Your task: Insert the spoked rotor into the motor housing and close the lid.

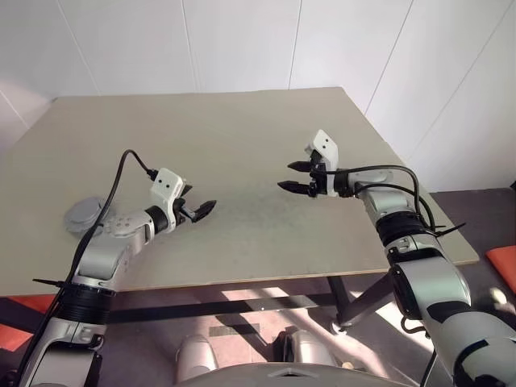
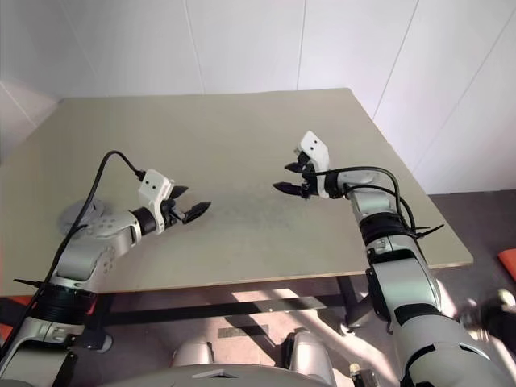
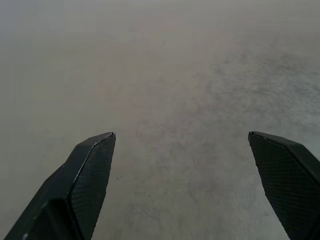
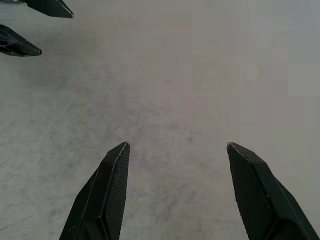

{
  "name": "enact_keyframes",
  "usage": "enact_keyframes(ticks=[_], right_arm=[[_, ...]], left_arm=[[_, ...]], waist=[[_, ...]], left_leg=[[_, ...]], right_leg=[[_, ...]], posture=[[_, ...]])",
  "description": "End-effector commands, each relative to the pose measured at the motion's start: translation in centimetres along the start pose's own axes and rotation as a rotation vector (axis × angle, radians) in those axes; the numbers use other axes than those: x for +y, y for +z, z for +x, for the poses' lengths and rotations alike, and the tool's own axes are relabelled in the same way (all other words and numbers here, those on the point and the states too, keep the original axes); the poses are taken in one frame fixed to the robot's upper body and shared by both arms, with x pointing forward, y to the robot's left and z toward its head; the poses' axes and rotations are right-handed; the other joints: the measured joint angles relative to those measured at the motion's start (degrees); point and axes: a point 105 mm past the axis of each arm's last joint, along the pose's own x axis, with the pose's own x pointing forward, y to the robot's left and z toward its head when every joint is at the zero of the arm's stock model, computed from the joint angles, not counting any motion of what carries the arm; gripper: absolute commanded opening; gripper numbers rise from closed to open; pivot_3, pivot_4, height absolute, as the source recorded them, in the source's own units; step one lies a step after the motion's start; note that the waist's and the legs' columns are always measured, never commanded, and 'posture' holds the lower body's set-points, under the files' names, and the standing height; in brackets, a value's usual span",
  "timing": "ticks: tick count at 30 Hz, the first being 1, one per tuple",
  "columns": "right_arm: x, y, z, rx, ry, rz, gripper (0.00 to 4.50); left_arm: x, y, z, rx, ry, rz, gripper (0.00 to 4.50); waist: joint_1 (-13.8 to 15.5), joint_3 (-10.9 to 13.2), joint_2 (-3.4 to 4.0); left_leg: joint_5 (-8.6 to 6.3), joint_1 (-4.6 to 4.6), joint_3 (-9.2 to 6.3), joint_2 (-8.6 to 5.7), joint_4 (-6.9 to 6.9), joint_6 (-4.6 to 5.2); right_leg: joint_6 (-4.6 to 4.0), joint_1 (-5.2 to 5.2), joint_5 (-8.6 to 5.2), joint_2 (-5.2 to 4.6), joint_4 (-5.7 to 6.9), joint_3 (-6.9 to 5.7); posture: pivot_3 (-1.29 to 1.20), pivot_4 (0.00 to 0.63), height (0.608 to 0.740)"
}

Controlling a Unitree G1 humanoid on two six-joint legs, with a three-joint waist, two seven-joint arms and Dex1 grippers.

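Observation:
A dull-grey round disc, which I take for the lid [image 1: 83, 214], lies near the table's left edge, partly hidden behind my left forearm. I cannot tell whether the motor housing is under it. The spoked rotor is out of view. My left gripper [image 1: 198, 201] hovers over the table's left-middle, pointing right, open and empty; in the left wrist view its fingers [image 3: 90, 170] frame bare tabletop. My right gripper [image 1: 288, 176] hangs over the right-middle, pointing left toward the other, open with nothing between its fingers [image 4: 107, 195]. The left gripper's tips [image 4: 30, 30] show in the right wrist view.
The beige table [image 1: 242, 121] stands before white wall panels. Its front edge [image 1: 266, 278] runs just below both arms, and its right edge [image 1: 451, 234] lies close to my right elbow. Orange objects [image 1: 504, 266] sit on the floor to the right.

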Motion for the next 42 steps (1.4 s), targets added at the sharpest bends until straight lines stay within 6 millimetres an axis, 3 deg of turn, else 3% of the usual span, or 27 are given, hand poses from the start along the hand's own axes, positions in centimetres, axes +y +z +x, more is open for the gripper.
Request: enact_keyframes(ticks=[1, 8, 25, 42], right_arm=[[-0.5, 1.6, 0.2, -0.033, -0.018, -0.035, 3.47], [-1.0, 2.3, 0.9, -0.064, -0.063, -0.007, 3.47], [-1.0, 1.9, 1.5, -0.047, -0.078, 0.017, 3.47], [-1.4, 2.6, 0.6, -0.104, -0.095, 0.037, 3.47]], left_arm=[[0.6, 1.4, -0.4, -0.059, 0.04, 0.01, 4.48], [0.7, 1.7, -0.1, -0.08, 0.074, 0.008, 4.48], [0.6, 1.9, -0.2, -0.081, 0.084, 0.008, 4.48], [0.2, 2.5, 0.3, -0.094, 0.077, 0.015, 4.48]], waist=[[0.0, 0.0, 0.01], [0.1, 0.0, 0.02], [0.0, 0.0, 0.04], [0.0, 0.0, 0.06]], left_leg=[[-0.02, -0.03, 0.0, 0.0, 0.1, 0.05], [-0.15, -0.09, 0.0, 0.0, 0.49, 0.26], [-0.2, -0.11, -0.01, 0.03, 0.47, 0.32], [-0.2, -0.12, 0.0, 0.03, 0.46, 0.32]], right_leg=[[0.0, 0.02, 0.0, -0.01, 0.0, 0.0], [0.0, 0.08, 0.01, -0.05, 0.0, 0.01], [-0.01, 0.07, 0.01, -0.04, 0.02, -0.01], [-0.01, 0.06, 0.01, -0.04, 0.0, -0.01]], posture=[[0.0, 0.0, 0.74], [0.0, 0.0, 0.74], [0.0, 0.0, 0.74], [0.0, 0.0, 0.74]])
